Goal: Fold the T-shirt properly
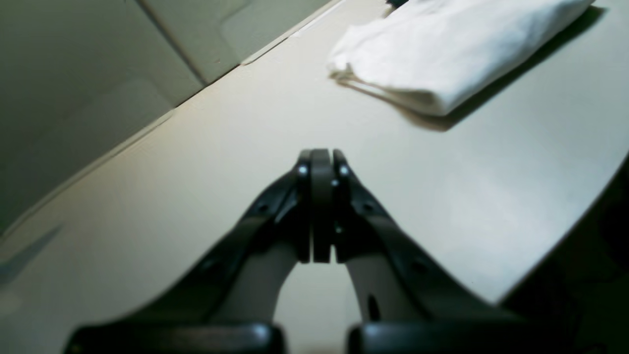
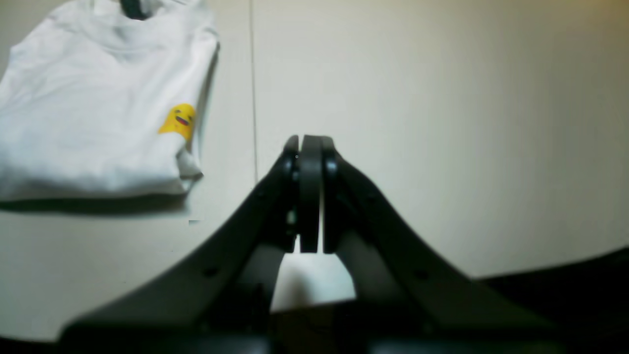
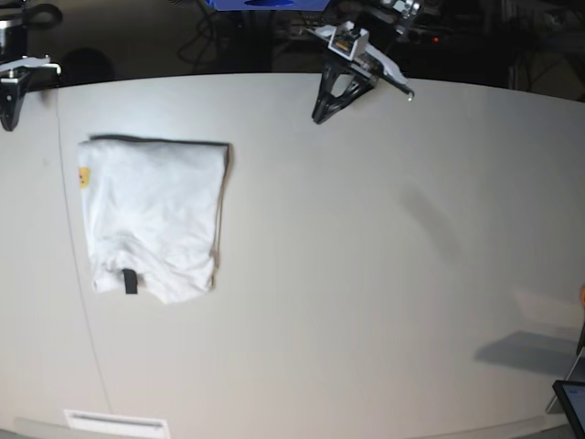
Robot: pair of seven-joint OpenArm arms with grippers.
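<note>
White cloth lies folded on a pale table (image 3: 366, 274): it is the T-shirt (image 3: 154, 219), a neat block near the left side of the base view. Nothing lies on top of it and nothing touches it. A small black tag (image 3: 129, 281) shows near its lower edge, and a bit of yellow print (image 3: 84, 176) peeks out at its left edge.

Both arms are pulled away to the far edge of the table, well apart from the shirt. The left gripper (image 3: 319, 116) hangs at the top middle of the base view. Its jaws are pressed tight together with nothing between them. The right gripper (image 3: 9, 119) is at the top left corner, partly cut off by the picture's edge. Its jaws are clenched too, and empty.

A thin dark line (image 3: 78, 274) runs down the table just left of the shirt. A pale flat strip (image 3: 116, 423) sits at the near edge.

The right wrist view shows the yellow print as a little laughing face, which the base view is too small to tell. The left wrist view shows the stacked layers along one folded edge. Only the base view shows the whole shirt and both arms at once. Dark cables lie behind the table there.
</note>
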